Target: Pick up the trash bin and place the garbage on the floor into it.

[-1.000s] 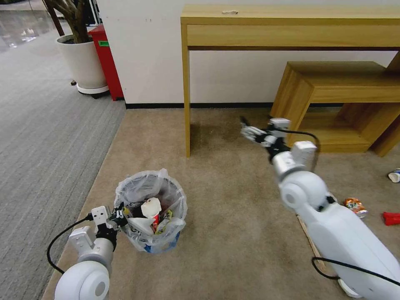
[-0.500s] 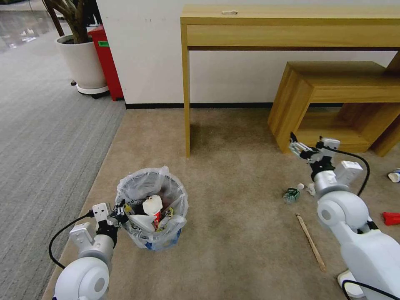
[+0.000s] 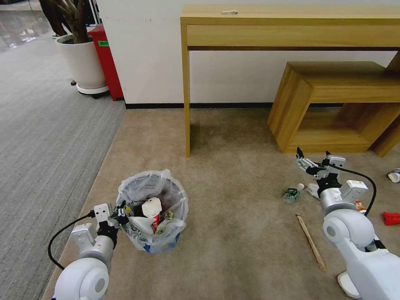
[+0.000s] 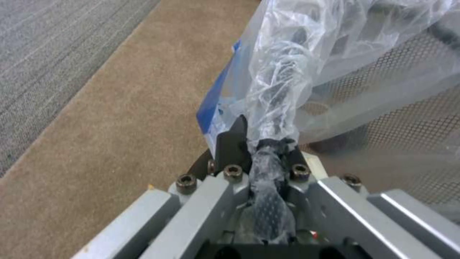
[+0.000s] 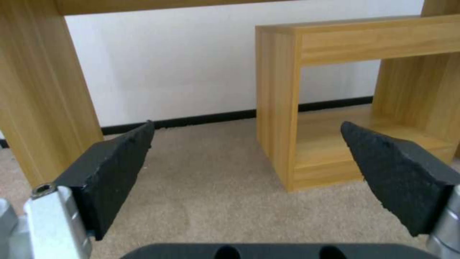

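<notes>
The trash bin (image 3: 152,208), lined with a crinkly clear bag and partly filled with litter, stands on the beige floor (image 3: 233,233) at the lower left. My left gripper (image 3: 121,214) is shut on its rim; the left wrist view shows the fingers (image 4: 235,138) pinching the bag beside the mesh wall (image 4: 407,118). My right gripper (image 3: 312,163) hangs open above the garbage at the right: a crushed clear bottle with a green label (image 3: 291,194), a white scrap (image 3: 311,189), a wooden stick (image 3: 310,241), a red wrapper (image 3: 391,218) and a blue-white cup (image 3: 394,175). Between its pads (image 5: 110,172) there is nothing.
A tall wooden console table (image 3: 291,25) stands against the wall, its leg (image 3: 186,104) behind the bin. A low wooden bench (image 3: 337,100) sits close behind the right gripper. Grey ribbed carpet (image 3: 41,137), a potted plant (image 3: 83,58) and a red box (image 3: 106,58) lie far left.
My right arm has swung from the middle of the view to the right and lowered over the litter, uncovering the bottle and stick. The left gripper stays on the bin.
</notes>
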